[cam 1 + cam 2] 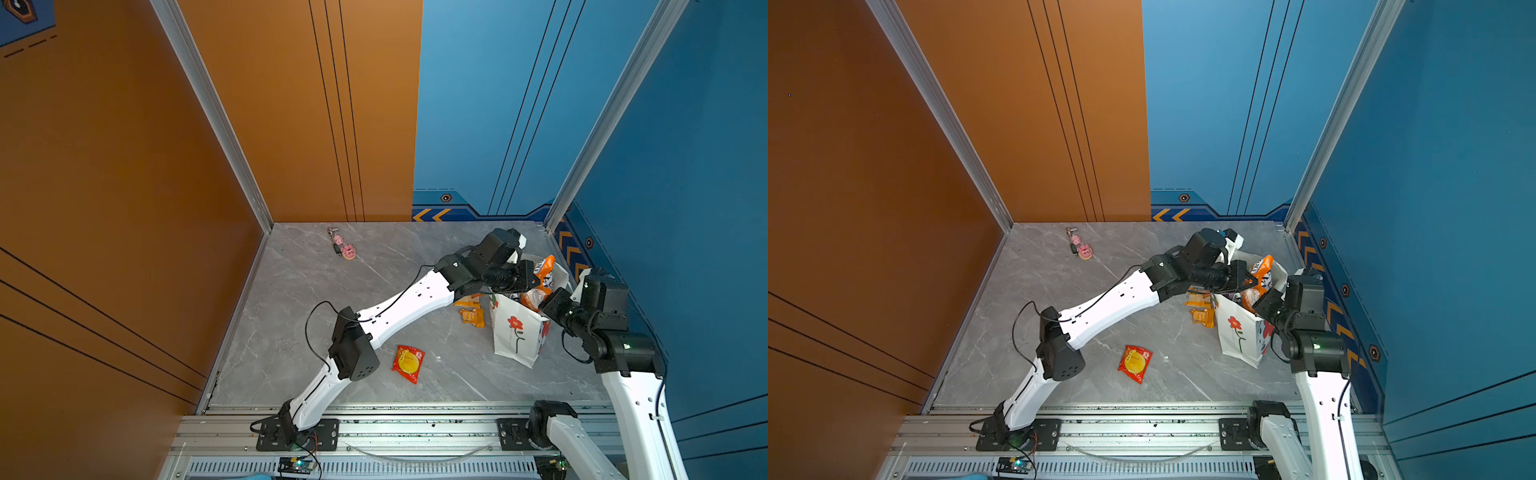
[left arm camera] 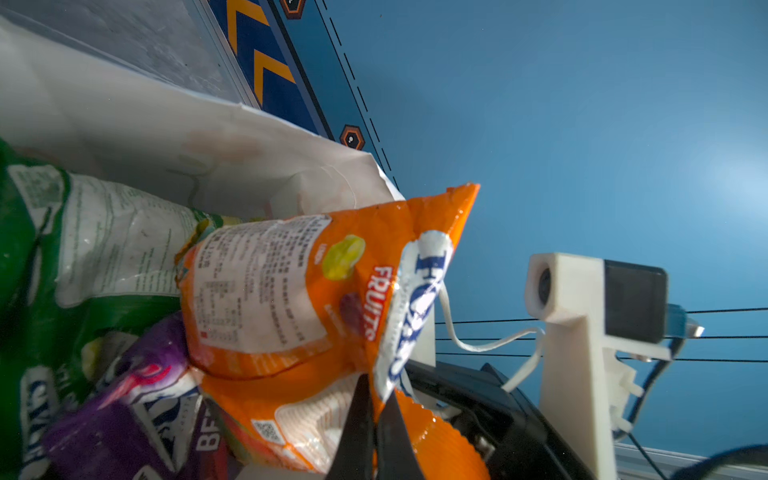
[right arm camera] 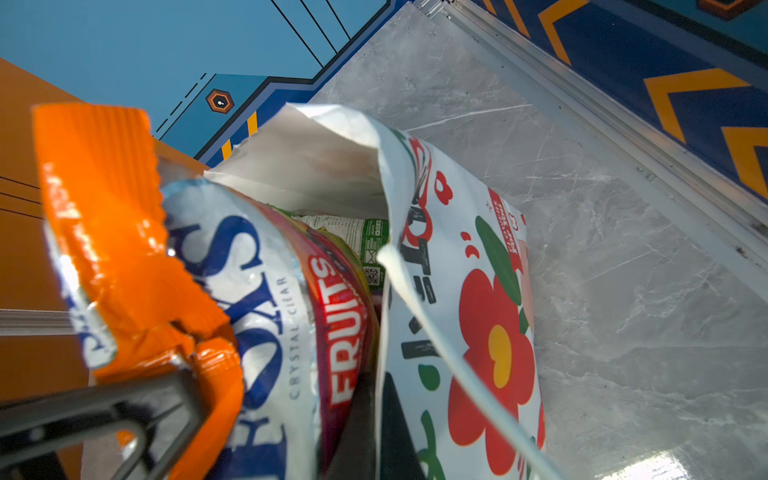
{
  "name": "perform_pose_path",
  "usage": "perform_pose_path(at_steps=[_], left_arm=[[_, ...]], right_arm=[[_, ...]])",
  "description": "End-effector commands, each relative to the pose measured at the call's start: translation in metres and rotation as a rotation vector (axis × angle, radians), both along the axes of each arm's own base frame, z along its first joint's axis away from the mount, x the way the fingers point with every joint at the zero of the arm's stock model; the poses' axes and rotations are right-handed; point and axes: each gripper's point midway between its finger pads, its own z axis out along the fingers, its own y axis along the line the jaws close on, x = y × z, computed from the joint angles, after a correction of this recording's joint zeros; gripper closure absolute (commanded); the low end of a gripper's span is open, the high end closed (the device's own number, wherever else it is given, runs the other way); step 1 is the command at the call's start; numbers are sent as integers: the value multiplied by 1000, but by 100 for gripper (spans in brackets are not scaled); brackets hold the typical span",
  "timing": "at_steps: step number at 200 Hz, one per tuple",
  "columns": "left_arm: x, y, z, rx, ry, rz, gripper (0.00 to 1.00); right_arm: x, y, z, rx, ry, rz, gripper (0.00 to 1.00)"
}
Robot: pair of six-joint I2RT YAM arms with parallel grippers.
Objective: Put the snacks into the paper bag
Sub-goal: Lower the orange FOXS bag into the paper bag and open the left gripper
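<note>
You have one white paper bag (image 1: 515,332), red flower on a black stem, standing at the right of the surface (image 1: 332,332), its rim pinched in your right claw (image 3: 378,395); one green packet (image 2: 104,232) and one purple packet (image 2: 137,399) show inside. Your left claw (image 2: 376,399) is clamped on one orange bag (image 2: 291,291) reading "FOX'S CRYSTAL CLEAR FRUITS", sticking out of the mouth. Outside lie two small orange sachets (image 1: 473,318) just beside the bag, one red-yellow packet (image 1: 408,363) and one pink pig keychain (image 1: 344,247).

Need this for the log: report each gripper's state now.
The left gripper: closed on the orange snack bag, at its crimped edge.
The right gripper: closed on the paper bag, at its rim.
</note>
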Motion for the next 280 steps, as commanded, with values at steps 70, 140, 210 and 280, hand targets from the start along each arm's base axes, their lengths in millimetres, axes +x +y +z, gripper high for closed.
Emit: perform_pose_path(at_steps=[70,140,210,280], left_arm=[[30,34,-50,248,-47,92,100],[21,33,-40,241,-71,65,88],[21,45,-20,248,-141,93,61],[15,72,19,273,-322,173,40]], right_arm=[[20,39,46,50,-188,171,100],[22,38,53,-7,-191,179,100],[19,32,53,-10,-192,160,100],[16,21,54,-39,-191,111,100]])
